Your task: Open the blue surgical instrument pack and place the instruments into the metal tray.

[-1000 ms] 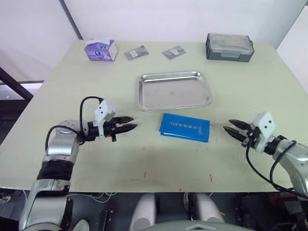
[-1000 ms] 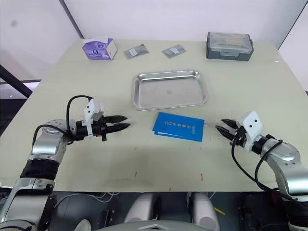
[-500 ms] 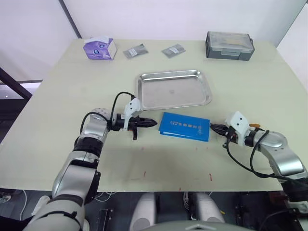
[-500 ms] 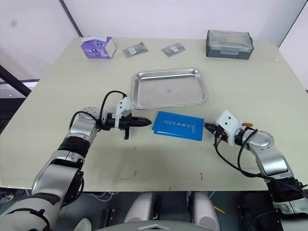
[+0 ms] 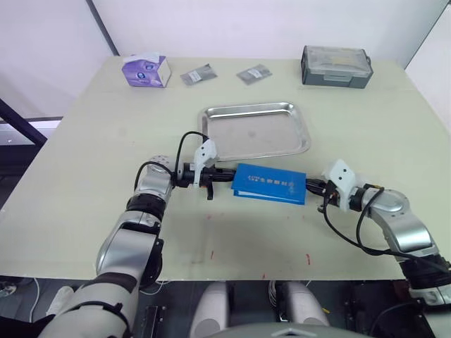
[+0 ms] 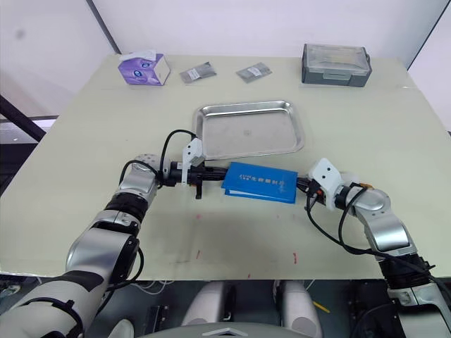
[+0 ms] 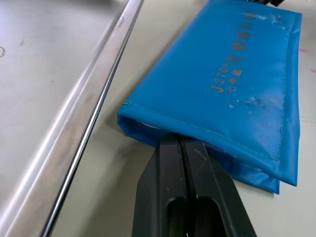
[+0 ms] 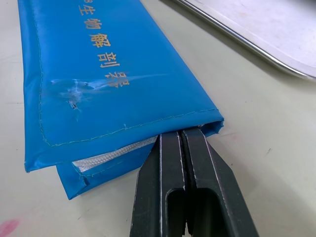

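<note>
At centre frame, the blue surgical instrument pack [image 5: 270, 184] lies closed on the surface just below the metal tray [image 5: 255, 132]. Left pincer [image 7: 178, 141] and right pincer [image 8: 181, 134], fingers pressed together, nose into its opposite ends.

Left arm: reaches low across the table toward the middle, forearm near level
Left gripper [image 7: 178, 143]: two black fingers pressed together, tips tucked under one short edge of the flat blue fold-over pack [image 7: 232, 74]
Right arm: bent at the elbow, forearm pointing inward toward the left arm
Right gripper [image 8: 181, 136]: black fingers closed flat against each other, tips pushed in at the opposite short edge, beneath the top flap
</note>
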### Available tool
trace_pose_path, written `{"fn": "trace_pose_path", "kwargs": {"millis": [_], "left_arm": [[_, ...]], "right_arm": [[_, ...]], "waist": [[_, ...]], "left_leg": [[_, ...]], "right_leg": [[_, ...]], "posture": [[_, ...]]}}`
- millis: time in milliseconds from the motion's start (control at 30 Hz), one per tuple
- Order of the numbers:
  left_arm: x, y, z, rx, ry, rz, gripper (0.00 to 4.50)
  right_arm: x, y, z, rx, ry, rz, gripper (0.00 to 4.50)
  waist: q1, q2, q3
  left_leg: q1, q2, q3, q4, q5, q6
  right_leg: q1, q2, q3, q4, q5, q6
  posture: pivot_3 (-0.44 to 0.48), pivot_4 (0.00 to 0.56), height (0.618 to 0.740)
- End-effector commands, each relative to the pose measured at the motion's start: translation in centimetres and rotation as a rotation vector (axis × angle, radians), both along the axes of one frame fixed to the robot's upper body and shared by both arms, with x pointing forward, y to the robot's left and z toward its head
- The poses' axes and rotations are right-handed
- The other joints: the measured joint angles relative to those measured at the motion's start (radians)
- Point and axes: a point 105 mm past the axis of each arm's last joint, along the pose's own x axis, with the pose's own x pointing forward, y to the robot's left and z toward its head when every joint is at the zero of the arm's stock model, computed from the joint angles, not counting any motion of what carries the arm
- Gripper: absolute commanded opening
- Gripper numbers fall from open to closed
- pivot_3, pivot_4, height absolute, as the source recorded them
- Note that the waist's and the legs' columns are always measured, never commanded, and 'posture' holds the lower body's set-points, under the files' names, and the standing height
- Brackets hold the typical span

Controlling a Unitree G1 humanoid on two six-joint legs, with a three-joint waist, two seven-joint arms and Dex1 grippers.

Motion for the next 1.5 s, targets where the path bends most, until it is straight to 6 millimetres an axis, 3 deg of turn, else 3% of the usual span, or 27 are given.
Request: {"fn": "trace_pose_path", "kwargs": {"millis": [33,300,567,767,1067,1233,1500], "left_arm": [[0.1,-0.5,1.1,-0.026,-0.024,-0.026,0.03],[-1.2,-0.7,0.8,-0.024,-0.001,-0.083,0.03],[-3.9,0.4,0.0,-0.001,0.048,-0.112,0.03],[-5.9,1.3,-0.5,0.004,0.074,-0.079,0.03],[-7.0,2.4,-0.9,0.014,0.097,-0.026,0.03],[-7.1,2.7,-1.2,0.015,0.105,-0.008,0.03],[-7.1,5.2,-1.3,0.037,0.077,0.058,0.03]], "right_arm": [[-0.1,1.3,1.4,0.022,-0.043,0.057,0.0],[-0.7,2.2,1.5,0.045,-0.026,0.107,0.0],[-2.3,2.8,1.4,0.056,0.019,0.182,0.0],[-4.6,3.3,0.7,0.064,0.096,0.24,0.0],[-5.2,4.0,-0.1,0.053,0.11,0.242,0.0],[-4.9,2.9,-0.4,0.019,0.093,0.202,0.0],[-5.9,0.3,0.2,0.058,0.095,0.143,0.0]], "waist": [[0.0,0.0,0.0],[-0.001,0.0,0.0],[-0.003,0.0,0.0],[-0.001,0.0,0.0],[-0.001,0.0,0.0],[-0.001,0.0,0.0],[0.001,0.0,0.0]], "left_leg": [[0.0,0.0,0.0,0.0,0.0,0.0],[0.0,0.0,-0.001,0.0,0.0,0.0],[0.0,0.001,-0.003,0.0,0.0,0.0],[0.001,0.001,-0.003,0.0,0.0,0.0],[0.001,0.002,-0.003,0.0,0.0,0.0],[0.001,0.002,-0.003,0.0,0.0,0.0],[0.001,0.002,-0.003,0.0,0.0,0.0]], "right_leg": [[0.0,0.0,0.0,0.0,0.0,0.0],[0.0,0.0,0.0,0.0,0.0,0.0],[0.0,0.0,0.001,0.0,0.0,0.0],[0.0,0.0,0.001,0.0,0.0,0.0],[0.0,0.001,0.002,0.001,0.0,0.0],[0.0,0.001,0.002,0.0,0.0,0.0],[0.0,0.0,0.002,0.0,0.0,0.0]], "posture": [[0.0,0.15,0.734],[0.0,0.15,0.734],[0.0,0.15,0.734],[0.0,0.15,0.734],[0.0,0.15,0.734],[0.0,0.15,0.734],[0.0,0.15,0.734]]}}
